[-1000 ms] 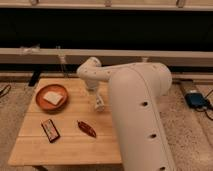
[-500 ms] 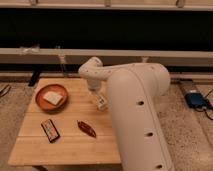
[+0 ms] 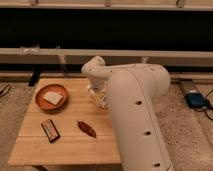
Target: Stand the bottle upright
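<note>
My gripper (image 3: 99, 96) hangs down from the white arm (image 3: 131, 100) over the right middle of the wooden table (image 3: 65, 147), close to the tabletop. Its pale fingers (image 3: 103, 102) point down at the wood and look open. The bottle is hidden: I cannot make it out, and the arm and gripper cover the spot under them.
An orange bowl (image 3: 38, 101) with a white object (image 3: 52, 97) in it sits at the table's left rear. A dark red snack wrapper (image 3: 86, 128) and a black packet (image 3: 50, 130) lie towards the front. A rail (image 3: 150, 54) runs behind the table. A blue device (image 3: 196, 100) lies on the floor at right.
The arm's wrist and gripper have edged slightly to the right over the table. Nothing on the table has moved.
</note>
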`<state>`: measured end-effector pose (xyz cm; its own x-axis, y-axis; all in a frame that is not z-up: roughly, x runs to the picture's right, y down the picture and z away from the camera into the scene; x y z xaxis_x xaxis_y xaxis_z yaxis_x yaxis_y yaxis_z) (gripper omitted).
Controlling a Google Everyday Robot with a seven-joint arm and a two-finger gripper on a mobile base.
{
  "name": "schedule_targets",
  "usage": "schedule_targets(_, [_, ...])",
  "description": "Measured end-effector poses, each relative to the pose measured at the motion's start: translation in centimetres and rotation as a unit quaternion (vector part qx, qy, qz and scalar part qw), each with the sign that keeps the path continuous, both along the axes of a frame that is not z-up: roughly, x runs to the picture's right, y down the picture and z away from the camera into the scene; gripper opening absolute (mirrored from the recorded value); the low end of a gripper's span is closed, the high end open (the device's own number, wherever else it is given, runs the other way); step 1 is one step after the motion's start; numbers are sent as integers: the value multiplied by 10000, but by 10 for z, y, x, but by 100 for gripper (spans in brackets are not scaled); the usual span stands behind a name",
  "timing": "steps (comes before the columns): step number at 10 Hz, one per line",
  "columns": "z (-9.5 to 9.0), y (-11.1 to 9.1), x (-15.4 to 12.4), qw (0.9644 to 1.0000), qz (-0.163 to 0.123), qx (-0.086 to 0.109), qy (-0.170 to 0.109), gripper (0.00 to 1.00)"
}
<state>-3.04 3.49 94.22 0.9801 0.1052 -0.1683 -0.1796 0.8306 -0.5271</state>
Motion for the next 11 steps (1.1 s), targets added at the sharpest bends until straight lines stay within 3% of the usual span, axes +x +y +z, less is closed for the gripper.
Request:
schedule_targets(7, [15,-6,31,9993,-293,-151,194,77])
schedule_targets(11, [22,-19,5,9981,-575,-168,-144,77])
